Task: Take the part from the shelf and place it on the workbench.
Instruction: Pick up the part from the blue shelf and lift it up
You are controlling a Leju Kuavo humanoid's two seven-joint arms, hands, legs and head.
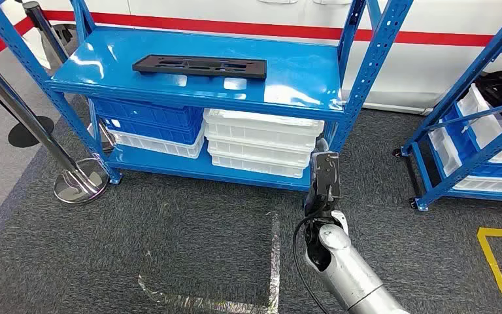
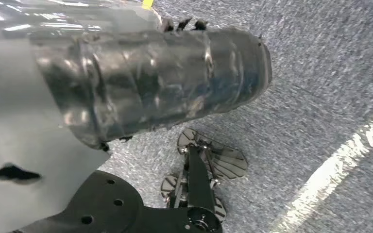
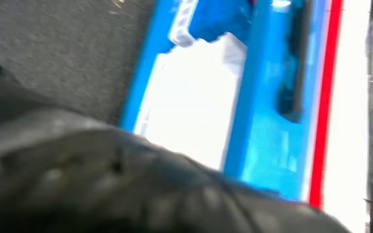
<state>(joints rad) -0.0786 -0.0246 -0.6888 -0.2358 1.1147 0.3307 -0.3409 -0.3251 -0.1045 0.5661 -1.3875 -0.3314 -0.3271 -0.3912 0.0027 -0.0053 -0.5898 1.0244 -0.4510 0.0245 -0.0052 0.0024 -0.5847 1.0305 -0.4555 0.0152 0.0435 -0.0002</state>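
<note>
Right hand nearest me, grip unreadable, and I risk clipping the blue shelf edge reaching the black part.

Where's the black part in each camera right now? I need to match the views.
Head view: the black part lies flat on the blue shelf top, left of centre.
Left wrist view: not in it.
Right wrist view: blurred dark strip on the blue shelf.
Shared landmark: the white bins under the shelf top.
</note>
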